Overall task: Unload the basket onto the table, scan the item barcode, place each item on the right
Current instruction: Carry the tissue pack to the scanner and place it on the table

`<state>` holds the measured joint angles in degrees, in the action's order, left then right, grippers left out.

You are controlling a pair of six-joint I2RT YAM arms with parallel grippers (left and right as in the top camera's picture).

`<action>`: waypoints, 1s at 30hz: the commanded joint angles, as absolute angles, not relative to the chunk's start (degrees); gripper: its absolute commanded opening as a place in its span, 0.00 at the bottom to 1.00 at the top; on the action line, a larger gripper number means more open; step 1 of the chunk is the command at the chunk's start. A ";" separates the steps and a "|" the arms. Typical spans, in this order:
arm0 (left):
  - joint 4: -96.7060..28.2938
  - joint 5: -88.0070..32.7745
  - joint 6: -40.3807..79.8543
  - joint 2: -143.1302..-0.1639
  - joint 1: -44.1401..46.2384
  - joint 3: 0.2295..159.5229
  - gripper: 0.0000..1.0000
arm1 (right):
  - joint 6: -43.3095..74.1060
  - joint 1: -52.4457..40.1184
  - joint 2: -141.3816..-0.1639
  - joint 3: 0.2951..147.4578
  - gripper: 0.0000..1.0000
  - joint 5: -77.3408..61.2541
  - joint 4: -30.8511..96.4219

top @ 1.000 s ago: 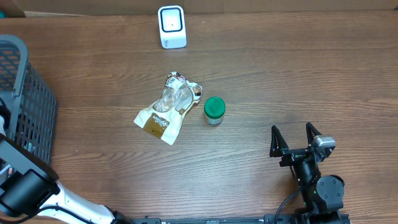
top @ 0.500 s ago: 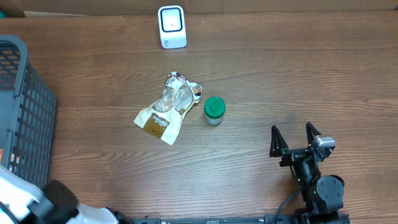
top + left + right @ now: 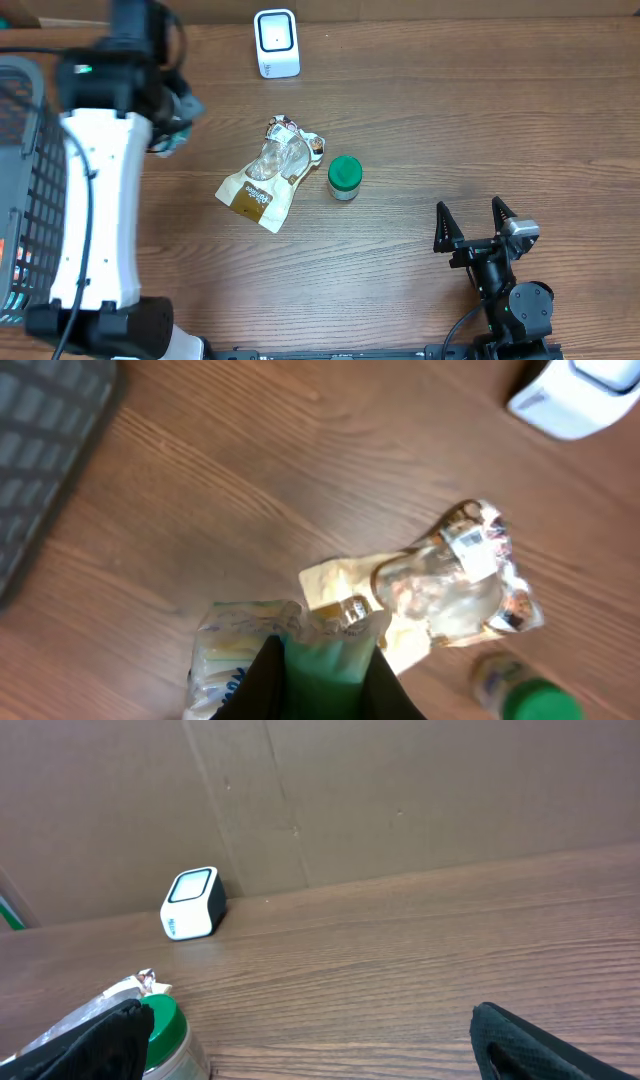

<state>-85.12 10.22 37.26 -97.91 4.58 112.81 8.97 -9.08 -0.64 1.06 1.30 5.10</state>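
Note:
My left gripper [image 3: 176, 112] hangs over the back left of the table, shut on a green and white crinkled packet [image 3: 250, 655] with blue lettering. In the left wrist view the packet's green part [image 3: 328, 665] sits between the dark jaws. The white barcode scanner [image 3: 276, 42] stands at the back edge, to the right of that gripper; it also shows in the left wrist view [image 3: 585, 395] and the right wrist view [image 3: 192, 904]. My right gripper [image 3: 475, 225] rests open at the front right with nothing in it.
A clear and tan snack packet [image 3: 270, 172] lies mid-table beside a green-lidded jar [image 3: 344, 177]. A dark mesh basket [image 3: 40, 170] stands at the left edge. A cardboard wall [image 3: 400, 790] rises behind the table.
The left arm has swung up from the front left by the basket to the table's back left, carrying the packet. The right arm has not moved.

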 commanded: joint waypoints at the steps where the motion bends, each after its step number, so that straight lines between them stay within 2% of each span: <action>1: -80.53 16.29 43.51 -99.02 6.70 103.72 0.04 | 8.69 -8.93 -0.27 0.47 1.00 1.17 4.73; 10: -61.43 15.00 48.12 -100.05 6.83 82.08 0.04 | 8.69 -8.93 -0.27 0.47 1.00 1.17 4.73; 23: -36.51 13.82 51.00 -100.20 8.49 63.79 0.04 | 8.69 -8.93 -0.27 0.47 1.00 1.17 4.73; 27: -33.06 14.02 50.02 -101.69 9.87 61.84 0.04 | 8.69 -8.93 -0.27 0.47 1.00 1.17 4.73; 28: -32.86 13.96 49.71 -102.19 10.00 61.82 0.06 | 8.69 -8.93 -0.27 0.47 1.00 1.15 4.73; 29: -32.64 13.98 49.71 -102.94 10.11 61.82 0.17 | 8.69 -8.93 -0.27 0.47 1.00 1.17 4.73; 30: -32.42 13.93 49.69 -103.96 10.15 61.82 0.44 | 8.69 -8.93 -0.27 0.47 1.00 1.17 4.73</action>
<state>-33.10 13.74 49.67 -101.32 9.74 62.59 8.99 -9.08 -0.64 1.06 1.30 5.15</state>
